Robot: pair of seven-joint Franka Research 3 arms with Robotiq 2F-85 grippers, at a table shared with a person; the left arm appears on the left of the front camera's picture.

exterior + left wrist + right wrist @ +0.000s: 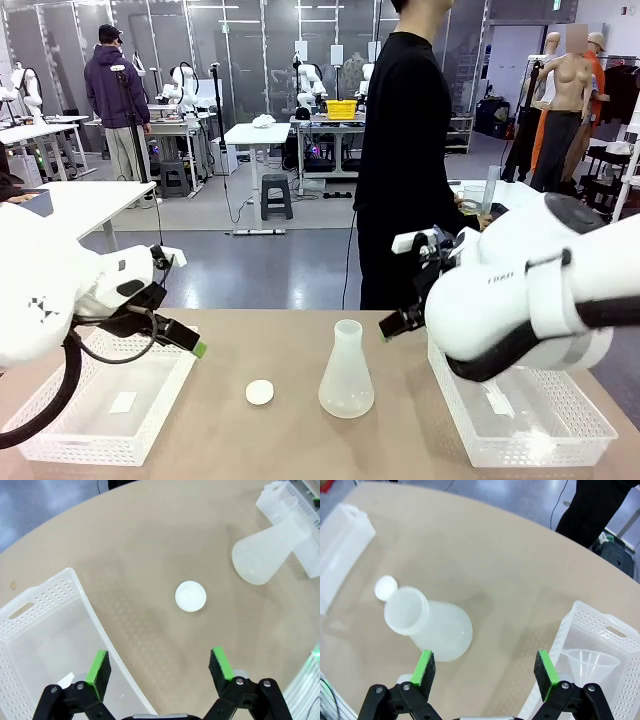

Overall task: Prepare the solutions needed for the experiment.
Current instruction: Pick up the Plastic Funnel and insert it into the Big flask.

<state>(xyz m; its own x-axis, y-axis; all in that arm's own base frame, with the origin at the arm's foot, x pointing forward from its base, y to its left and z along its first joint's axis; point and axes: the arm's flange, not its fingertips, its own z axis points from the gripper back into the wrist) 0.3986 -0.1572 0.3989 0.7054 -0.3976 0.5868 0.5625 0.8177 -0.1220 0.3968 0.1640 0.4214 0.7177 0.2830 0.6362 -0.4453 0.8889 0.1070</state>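
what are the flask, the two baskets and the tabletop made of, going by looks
Conical flask: likely plastic; milky, translucent and matte, not glass-clear. Left basket and right basket: white moulded plastic with perforated walls, slightly glossy. Tabletop: smooth, tan and matte with no grain visible; maybe laminate, hard to tell.

A grey floor (300, 255) stretches to dark-framed wall panels (250, 40) at the back; white tables (256, 133) and a dark stool (277, 196) stand under even indoor light.
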